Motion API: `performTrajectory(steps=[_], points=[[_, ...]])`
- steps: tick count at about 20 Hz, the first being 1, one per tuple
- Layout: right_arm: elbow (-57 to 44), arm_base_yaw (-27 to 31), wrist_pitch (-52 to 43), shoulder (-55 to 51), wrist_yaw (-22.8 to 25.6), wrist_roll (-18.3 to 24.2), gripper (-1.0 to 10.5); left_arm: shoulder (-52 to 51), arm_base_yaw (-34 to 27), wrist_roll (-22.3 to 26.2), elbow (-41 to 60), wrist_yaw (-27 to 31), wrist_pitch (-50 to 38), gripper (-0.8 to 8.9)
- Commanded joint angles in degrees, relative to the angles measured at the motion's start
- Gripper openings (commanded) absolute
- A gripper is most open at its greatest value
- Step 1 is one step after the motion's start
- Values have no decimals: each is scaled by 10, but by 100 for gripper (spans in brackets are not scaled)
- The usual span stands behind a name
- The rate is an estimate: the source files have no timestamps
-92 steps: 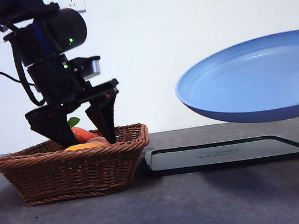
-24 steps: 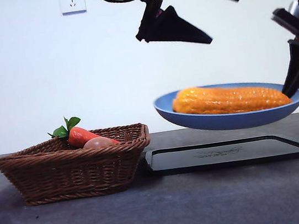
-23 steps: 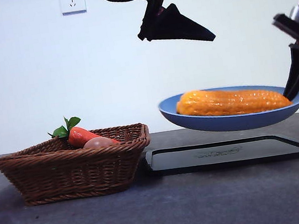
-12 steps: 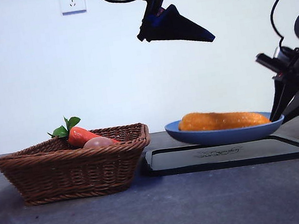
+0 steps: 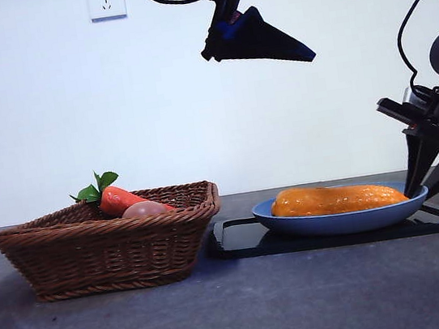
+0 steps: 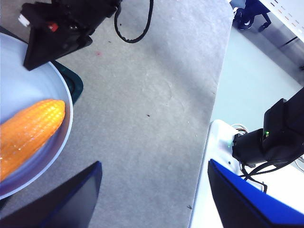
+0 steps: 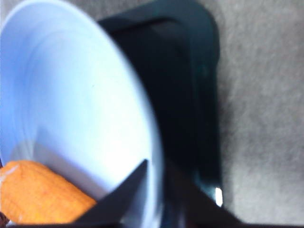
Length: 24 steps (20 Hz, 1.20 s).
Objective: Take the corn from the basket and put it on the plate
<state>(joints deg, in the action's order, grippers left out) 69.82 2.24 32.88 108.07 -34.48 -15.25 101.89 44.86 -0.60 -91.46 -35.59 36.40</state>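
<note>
The orange-yellow corn (image 5: pixel 335 199) lies lengthwise in the blue plate (image 5: pixel 342 222), which rests on the black tray (image 5: pixel 238 240) to the right of the wicker basket (image 5: pixel 105 250). My right gripper (image 5: pixel 418 192) is at the plate's right edge, its jaws shut on the rim. The right wrist view shows that rim (image 7: pixel 154 142) running between the jaws, with the corn's end (image 7: pixel 42 194) beside them. My left gripper (image 5: pixel 335 24) hangs open high above the plate. The left wrist view looks down past the corn's tip (image 6: pixel 28 133) and the plate (image 6: pixel 28 80).
A red carrot with green leaves (image 5: pixel 118 199) and a pinkish round item (image 5: pixel 146 210) remain in the basket. The tray (image 7: pixel 187 95) reaches beyond the plate. The left wrist view shows the right arm's body (image 6: pixel 61 28) and the table edge (image 6: pixel 211 118).
The plate with the corn came down from mid-air onto the black tray, carried by the right gripper. The left gripper rose from the basket to hang high above.
</note>
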Motion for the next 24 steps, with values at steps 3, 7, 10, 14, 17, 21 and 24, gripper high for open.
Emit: performTrajectory(steps=[3,7,10,14,17,21,24], points=[[14,-3,-2,13,0,9,165,7,5,1,-12,-3,0,364],[16,12,15,-19,1,15,207,7,5,1,-12,-3,1,363],[16,30,38,-78,17,32,207,7,1,1,-12,-3,2,364],[16,32,104,-190,26,83,207,7,-8,1,-12,-3,3,363],[15,0,174,-279,26,122,206,7,-21,1,-12,-3,13,363],[-6,-59,206,-378,35,132,203,7,-53,1,-12,-3,49,349],[-33,-104,219,-417,35,131,200,7,-73,1,-12,-3,67,293]])
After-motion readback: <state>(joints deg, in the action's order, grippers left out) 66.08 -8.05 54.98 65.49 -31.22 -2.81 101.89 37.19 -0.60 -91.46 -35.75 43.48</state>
